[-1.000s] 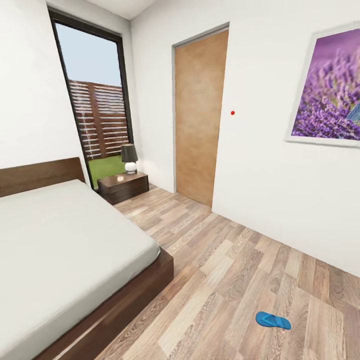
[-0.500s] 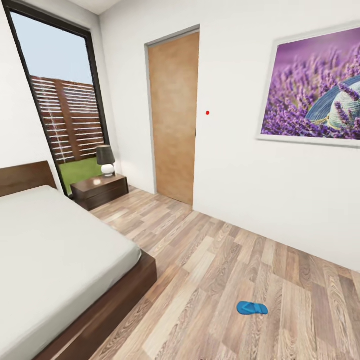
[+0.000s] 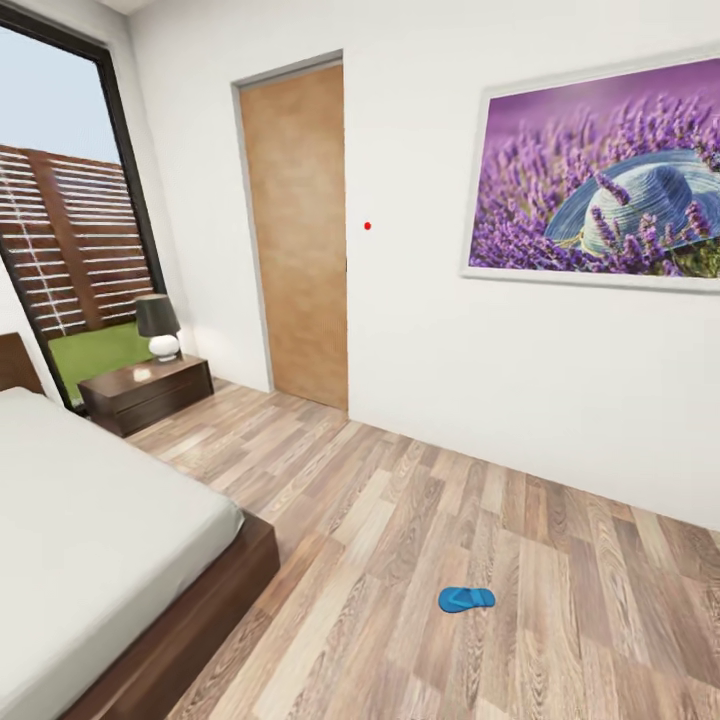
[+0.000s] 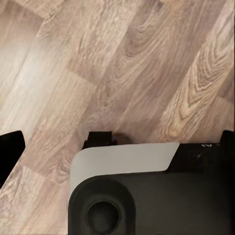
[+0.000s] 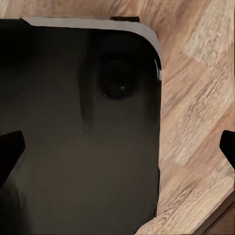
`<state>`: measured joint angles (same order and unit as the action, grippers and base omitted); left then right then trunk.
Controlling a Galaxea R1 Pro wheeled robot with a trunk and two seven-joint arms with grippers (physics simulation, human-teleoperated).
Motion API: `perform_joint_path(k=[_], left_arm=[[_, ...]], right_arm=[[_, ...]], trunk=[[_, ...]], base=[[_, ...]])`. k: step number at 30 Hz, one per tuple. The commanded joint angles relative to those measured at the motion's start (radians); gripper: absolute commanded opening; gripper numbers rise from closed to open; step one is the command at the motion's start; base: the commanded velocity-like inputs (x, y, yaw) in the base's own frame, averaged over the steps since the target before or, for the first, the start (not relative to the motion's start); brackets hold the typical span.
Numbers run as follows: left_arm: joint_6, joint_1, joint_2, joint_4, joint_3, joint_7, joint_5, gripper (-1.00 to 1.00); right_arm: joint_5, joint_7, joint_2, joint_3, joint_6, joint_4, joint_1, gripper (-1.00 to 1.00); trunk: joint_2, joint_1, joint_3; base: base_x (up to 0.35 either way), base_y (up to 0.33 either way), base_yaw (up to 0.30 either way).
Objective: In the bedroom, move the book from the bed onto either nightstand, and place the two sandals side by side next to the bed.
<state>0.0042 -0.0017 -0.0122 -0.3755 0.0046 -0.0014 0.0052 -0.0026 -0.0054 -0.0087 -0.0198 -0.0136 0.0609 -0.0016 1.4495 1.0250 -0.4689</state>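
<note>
We see one bright blue flat sandal (image 3: 466,599) at lower centre on the wood-plank floor (image 3: 420,500); likely light, flexible; grip its edge. Hand states: both open and empty.

I see open floor (image 3: 420,520) all round the sandal (image 3: 466,599), well apart from the bed (image 3: 110,540). Beyond the bed, a nightstand (image 3: 147,392) with a lamp (image 3: 159,326) stands against the window.
</note>
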Motion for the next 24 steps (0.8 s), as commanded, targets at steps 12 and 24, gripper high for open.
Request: perform_joint_path(k=[12, 24], left_arm=[[0.0, -0.004, -0.001, -0.16, 0.002, 0.0, 0.002, 1.0], [-0.015, -0.012, 0.007, -0.259, 0.006, 0.002, 0.007, 1.0]], right_arm=[[0.0, 0.0, -0.001, -0.006, -0.009, 0.196, 0.0, 1.0], [0.001, 0.007, 0.0, -0.007, -0.067, 0.398, 0.0, 1.0]], trunk=[[0.0, 0.0, -0.001], [0.0, 0.0, -0.001]], base=[[0.0, 0.0, -0.26], [0.0, 0.0, -0.014]])
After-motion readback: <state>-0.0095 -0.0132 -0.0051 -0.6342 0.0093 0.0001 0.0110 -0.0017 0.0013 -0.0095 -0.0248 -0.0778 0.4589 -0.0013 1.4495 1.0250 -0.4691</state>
